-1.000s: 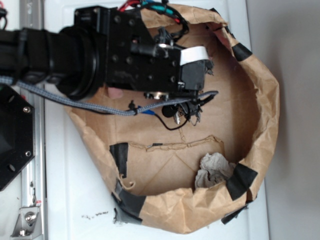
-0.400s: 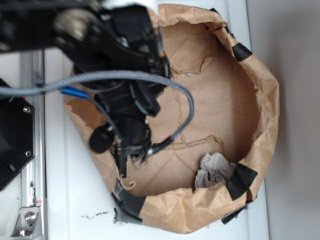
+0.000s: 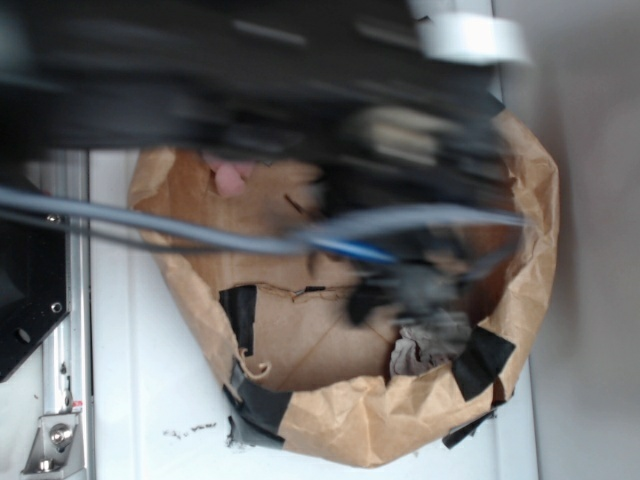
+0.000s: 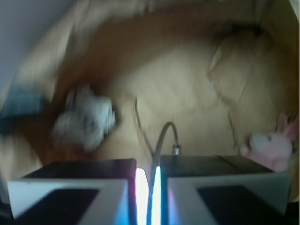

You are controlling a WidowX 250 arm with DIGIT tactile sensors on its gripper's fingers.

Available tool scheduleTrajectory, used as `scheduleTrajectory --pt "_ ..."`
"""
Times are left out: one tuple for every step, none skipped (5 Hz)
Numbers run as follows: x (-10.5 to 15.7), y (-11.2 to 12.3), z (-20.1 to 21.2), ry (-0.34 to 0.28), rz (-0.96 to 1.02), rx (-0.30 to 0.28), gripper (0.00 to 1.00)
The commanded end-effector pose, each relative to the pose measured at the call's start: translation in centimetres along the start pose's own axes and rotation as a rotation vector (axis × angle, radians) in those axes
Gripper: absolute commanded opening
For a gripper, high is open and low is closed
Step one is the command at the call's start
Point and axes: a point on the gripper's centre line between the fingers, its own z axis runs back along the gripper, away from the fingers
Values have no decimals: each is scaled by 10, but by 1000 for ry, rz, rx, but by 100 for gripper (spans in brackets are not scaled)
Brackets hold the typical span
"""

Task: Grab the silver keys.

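White surface [image 3: 150, 400]; on it a taped brown paper tub [image 3: 530, 260]. Arm blurred across it. Gripper [image 4: 148, 187] fingers [image 4: 70, 187] nearly together, a thin grey curved thing with a metal tip visible between them. Silver keys not seen in either view, so not grabbed as far as shown. Paper wad [image 4: 86, 119] and pink bunny [image 4: 272, 145] inside. No readable writing.

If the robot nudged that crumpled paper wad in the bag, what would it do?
Likely very light: the paper wad is loosely crumpled, so a nudge would probably send it skidding across the bag's smooth brown floor. It looks soft and springy, so it should squash rather than break. Its lumpy shape suggests tumbling, not clean rolling.
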Motion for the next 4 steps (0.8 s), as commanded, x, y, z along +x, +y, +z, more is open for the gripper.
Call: scheduleTrajectory --pt "12 -14 29 -87 -62 -89 0" --pt "6 -11 32 -98 -89 -94 0" --pt "-7 12 38 -100 -133 -99 0" --pt "-14 20 40 -95 -148 -108 0"
